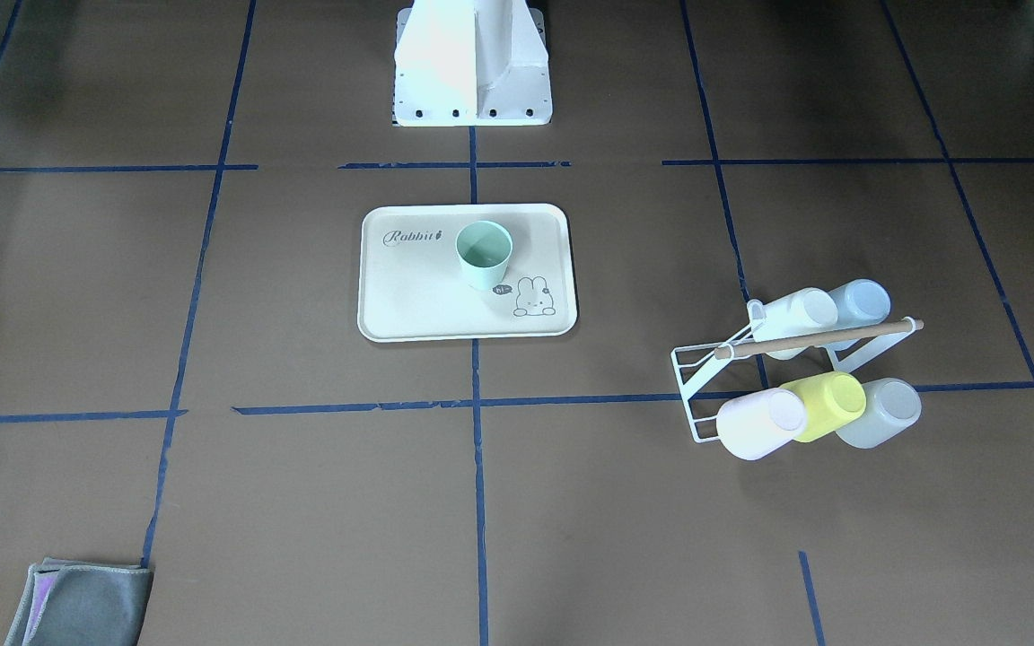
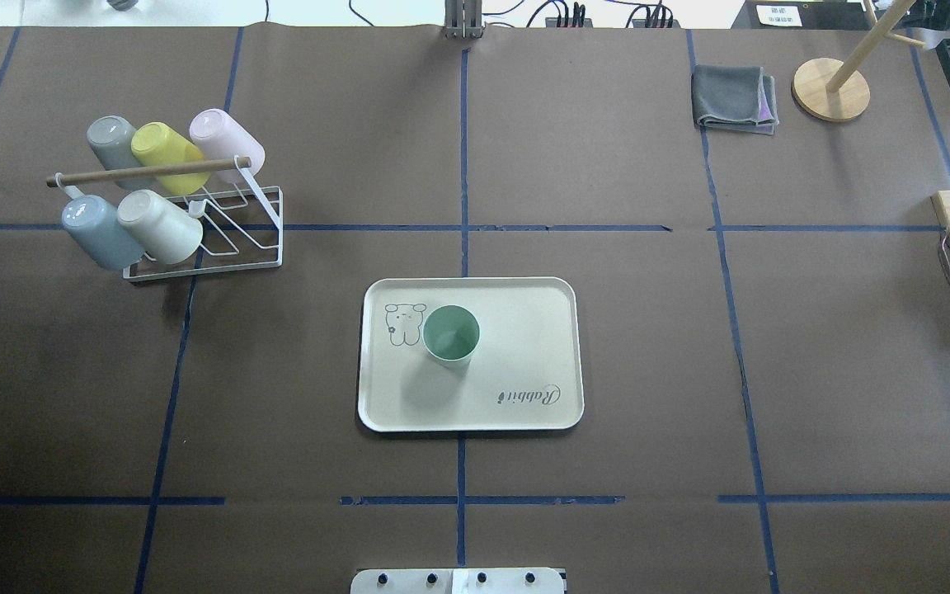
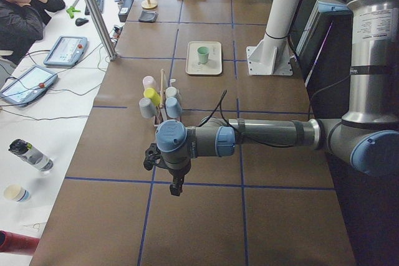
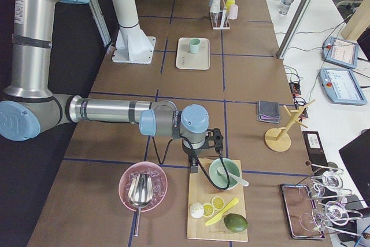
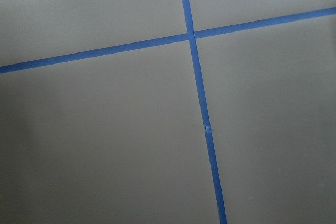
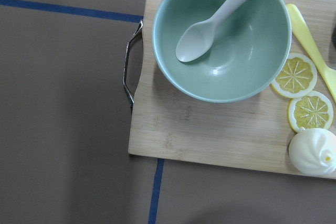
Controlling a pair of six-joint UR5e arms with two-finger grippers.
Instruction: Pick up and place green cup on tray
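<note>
The pale mint-green cup (image 1: pixel 484 254) stands upright on the cream Rabbit tray (image 1: pixel 418 305), near the rabbit drawing. The overhead view shows the cup (image 2: pixel 451 334) left of the middle of the tray (image 2: pixel 524 330). Neither gripper is near them. My left gripper (image 3: pixel 176 188) hangs over bare table far from the tray, in the exterior left view only. My right gripper (image 4: pixel 193 169) hangs beside a cutting board, in the exterior right view only. I cannot tell whether either is open or shut. The wrist views show no fingers.
A white wire rack (image 2: pixel 170 198) holds several pastel cups at the table's left, among them a yellow one (image 2: pixel 163 148). A folded grey cloth (image 2: pixel 733 99) and a wooden stand (image 2: pixel 831 89) lie far right. A cutting board (image 6: pixel 210 129) carries a green bowl (image 6: pixel 223 35) with a spoon.
</note>
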